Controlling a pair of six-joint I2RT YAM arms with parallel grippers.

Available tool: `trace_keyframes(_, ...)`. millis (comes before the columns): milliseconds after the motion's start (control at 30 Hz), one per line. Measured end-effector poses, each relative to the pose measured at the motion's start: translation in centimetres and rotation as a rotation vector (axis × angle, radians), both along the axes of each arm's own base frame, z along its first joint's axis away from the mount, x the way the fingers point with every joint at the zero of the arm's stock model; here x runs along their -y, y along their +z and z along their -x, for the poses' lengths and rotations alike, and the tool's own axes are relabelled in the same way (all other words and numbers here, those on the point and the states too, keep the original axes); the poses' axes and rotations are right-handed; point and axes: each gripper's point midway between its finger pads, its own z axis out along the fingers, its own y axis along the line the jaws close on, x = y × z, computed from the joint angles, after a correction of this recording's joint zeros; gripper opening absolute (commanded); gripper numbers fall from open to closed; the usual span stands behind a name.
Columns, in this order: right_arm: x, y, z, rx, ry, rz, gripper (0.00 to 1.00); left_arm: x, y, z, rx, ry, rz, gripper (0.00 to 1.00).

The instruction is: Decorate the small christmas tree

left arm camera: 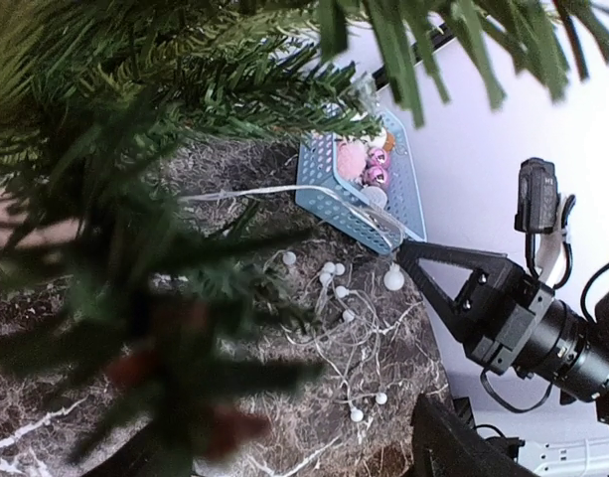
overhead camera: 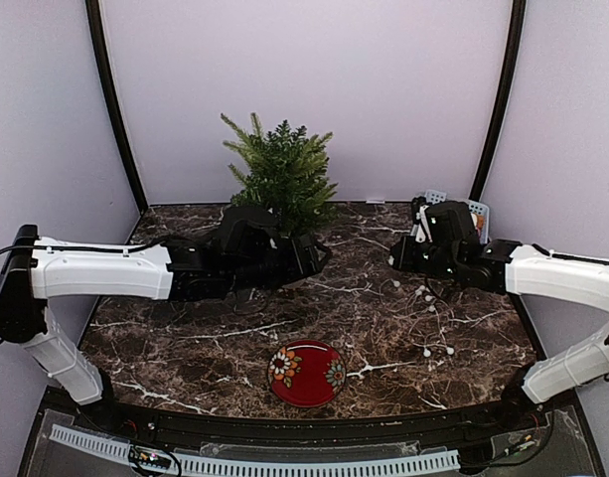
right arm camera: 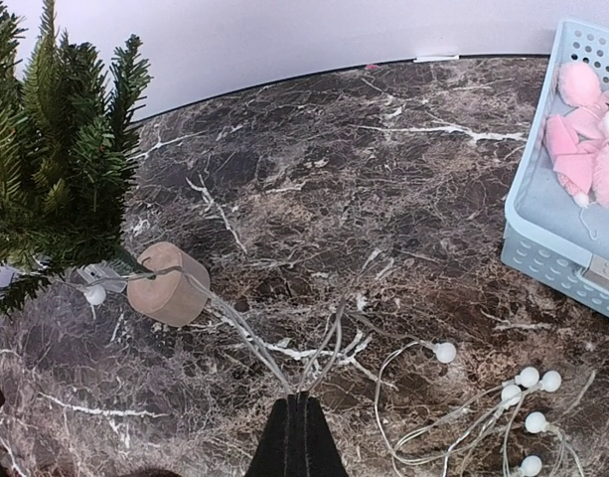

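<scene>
Small christmas tree (overhead camera: 282, 174): stands upright at the back of the marble table (overhead camera: 383, 328), left of centre, close to the rear wall.
Stump base (right arm camera: 167, 283): round and light wood. My right wrist camera shows it under the lowest branches, resting on the table.
Left gripper (overhead camera: 322, 253): I have it at the foot of the tree, on the tree's front side, with the lower branches overhanging it.
Left gripper state: blurred needles fill my left wrist camera, but the jaws stand open and hold nothing.
Blurred item: a reddish-brown patch close to my left lens, possibly part of the tree. It is too soft to identify.
Right gripper (right arm camera: 299, 397): my fingers are pressed together and pinch the wires of the light string (right arm camera: 444, 352). In the top view it sits right of the tree, facing the left gripper across a gap.
Light string layout: thin pale wire with small white bulbs. From my pinch, strands fan out toward the stump base, and one bulb lies just beside it. Loose loops with more bulbs lie on the table to the right of my fingers.
Blue basket (right arm camera: 542, 248): at the back right of the table, holding pink ornaments (right arm camera: 582, 139).
Red plate (overhead camera: 306, 373): flower-patterned, near the front edge at centre, well apart from the tree.
</scene>
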Motion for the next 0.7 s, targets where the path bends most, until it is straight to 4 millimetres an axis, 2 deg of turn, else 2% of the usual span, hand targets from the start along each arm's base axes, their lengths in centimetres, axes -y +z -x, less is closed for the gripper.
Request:
trace_keyframes(100, -0.1, -0.2, 0.2, -0.005, 0.010, -0.004, 0.00, 0.2, 0.2, -1.1, 0.006, 0.041, 0.015, 0.79)
trace_keyframes(267, -0.4, -0.4, 0.4, -0.009, 0.027, -0.011, 0.00, 0.5, -0.4, -2.8, -0.002, 0.095, 0.011, 0.71)
trace_keyframes(400, -0.6, -0.4, 0.5, -0.011, 0.041, -0.020, 0.00, 0.1, -1.2, -3.6, -0.002, 0.133, -0.010, 0.72)
trace_keyframes(633, -0.8, -0.3, 0.5, -0.011, 0.049, -0.028, 0.00, -0.8, -0.7, -4.7, 0.025, 0.195, -0.019, 0.72)
trace_keyframes(700, -0.8, -0.4, 0.6, -0.013, 0.051, -0.028, 0.00, -1.1, -0.7, -4.9, 0.028, 0.210, -0.020, 0.69)
